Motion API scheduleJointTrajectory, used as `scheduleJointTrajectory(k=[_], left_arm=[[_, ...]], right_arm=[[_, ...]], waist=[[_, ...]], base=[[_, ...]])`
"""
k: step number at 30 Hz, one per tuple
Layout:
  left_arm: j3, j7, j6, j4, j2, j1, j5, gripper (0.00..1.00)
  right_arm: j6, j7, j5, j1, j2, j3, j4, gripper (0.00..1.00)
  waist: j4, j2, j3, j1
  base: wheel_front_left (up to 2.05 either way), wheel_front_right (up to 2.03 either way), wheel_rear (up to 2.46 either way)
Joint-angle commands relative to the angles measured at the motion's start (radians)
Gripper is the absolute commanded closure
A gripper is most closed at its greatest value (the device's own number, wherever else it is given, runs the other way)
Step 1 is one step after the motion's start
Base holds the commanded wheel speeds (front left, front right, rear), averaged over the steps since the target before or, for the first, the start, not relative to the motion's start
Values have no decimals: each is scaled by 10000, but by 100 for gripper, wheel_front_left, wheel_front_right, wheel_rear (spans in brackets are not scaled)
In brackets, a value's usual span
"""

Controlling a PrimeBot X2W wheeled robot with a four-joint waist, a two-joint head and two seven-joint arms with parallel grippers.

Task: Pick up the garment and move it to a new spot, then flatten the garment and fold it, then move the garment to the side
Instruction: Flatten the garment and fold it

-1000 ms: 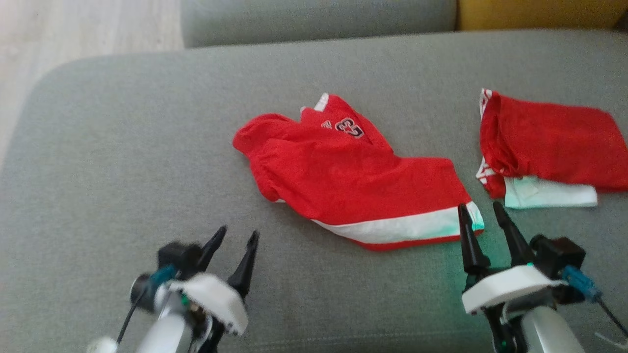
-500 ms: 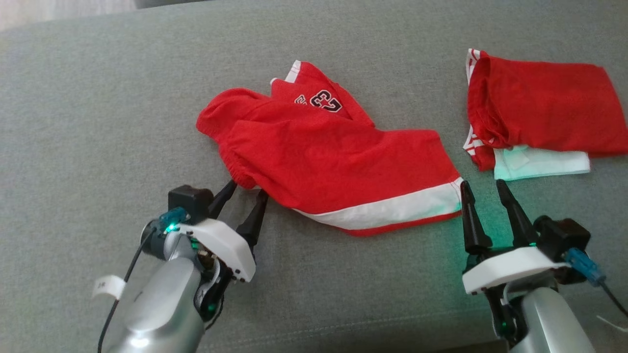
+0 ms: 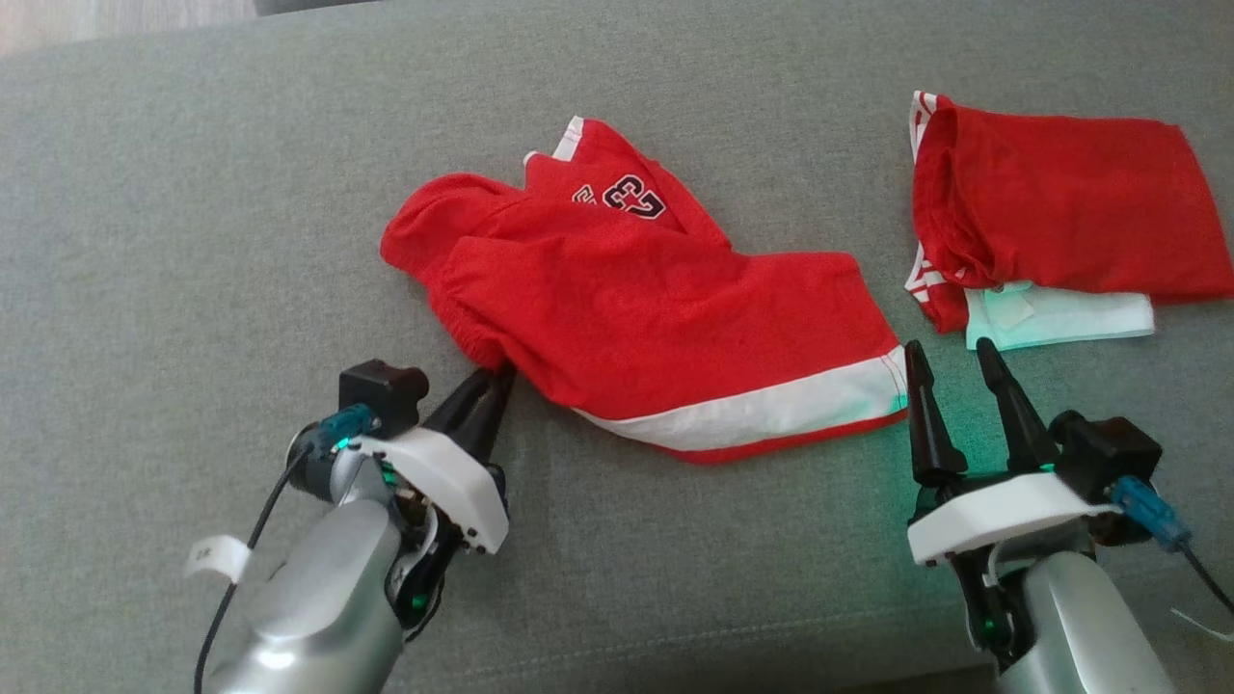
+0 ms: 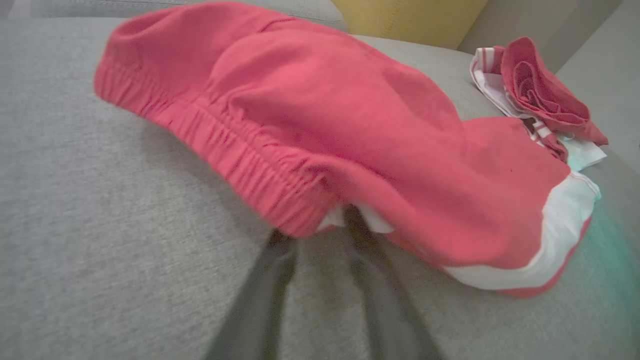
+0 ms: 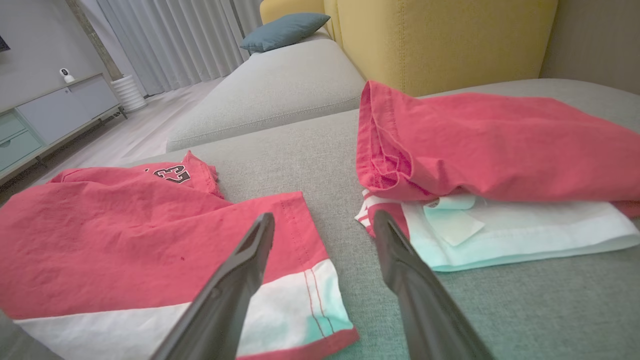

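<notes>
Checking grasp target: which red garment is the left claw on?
The crumpled red garment in the middle, with the 23 print; the left claw pinches its elastic edge. The folded red garment lies apart at the right, untouched.

The crumpled red cloth shorts [image 3: 656, 328] bear a white hem band and dark numerals. The folded red cloth garment [image 3: 1060, 212] has white stripes; the woven sofa cushion [image 3: 193, 241] is grey.

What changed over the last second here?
The left gripper reached forward to the red shorts and closed its fingers on the waistband edge. The right gripper stayed open beside the white hem corner; the shorts and the folded pile lie as before. The head camera also tilted down.
</notes>
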Motion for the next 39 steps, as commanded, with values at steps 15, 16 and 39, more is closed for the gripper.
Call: scheduleJointTrajectory(k=[15,16,39], left_arm=[[813,-133,-27,-1420,726,188,275,100],[874,-134,-19,-1523,762,281,328,100],[357,220,-43,-2165,1298,759,558,100]], right_arm=[[-9,60,-129,182,-54,133,48,0],[-9,105,-137,242,-54,145,77,0],[-9,701,630,-547,-54,582,2119,0]], waist=[[155,0,-778,0],[158,0,-839,0],[682,0,-857,0]], base=[[0,0,0],[0,0,0],[0,0,0]])
